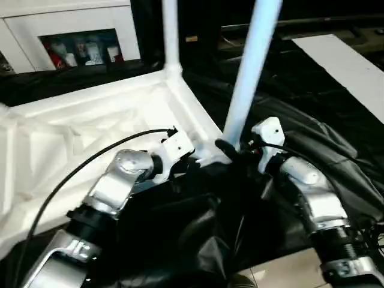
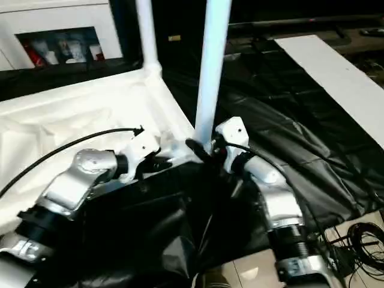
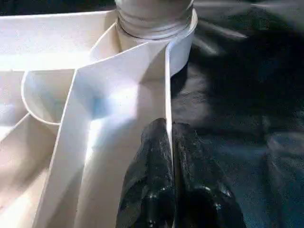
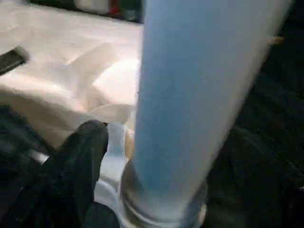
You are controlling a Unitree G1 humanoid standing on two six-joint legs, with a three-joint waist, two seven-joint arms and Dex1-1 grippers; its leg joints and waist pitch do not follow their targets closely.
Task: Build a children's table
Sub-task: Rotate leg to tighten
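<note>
The white tabletop (image 1: pixel 90 120) lies upside down with its ribbed underside up. One white leg (image 1: pixel 170 30) stands upright in the far corner socket. A second leg (image 1: pixel 249 72) stands in the near right corner socket (image 3: pixel 156 19). My left gripper (image 3: pixel 169 126) is shut on the tabletop's thin rim wall (image 3: pixel 167 85), just short of that socket. My right gripper (image 4: pixel 175 137) straddles the base of the second leg (image 4: pixel 199 85). Its left finger (image 4: pixel 80 161) stands apart from the tube, so the gripper is open.
A crumpled black plastic sheet (image 1: pixel 324 120) covers the surface under and to the right of the tabletop. A white board (image 1: pixel 348 66) lies at the back right. A white cabinet (image 1: pixel 78 48) stands at the back left. Cables (image 2: pixel 360 237) lie on the light floor (image 1: pixel 288 273).
</note>
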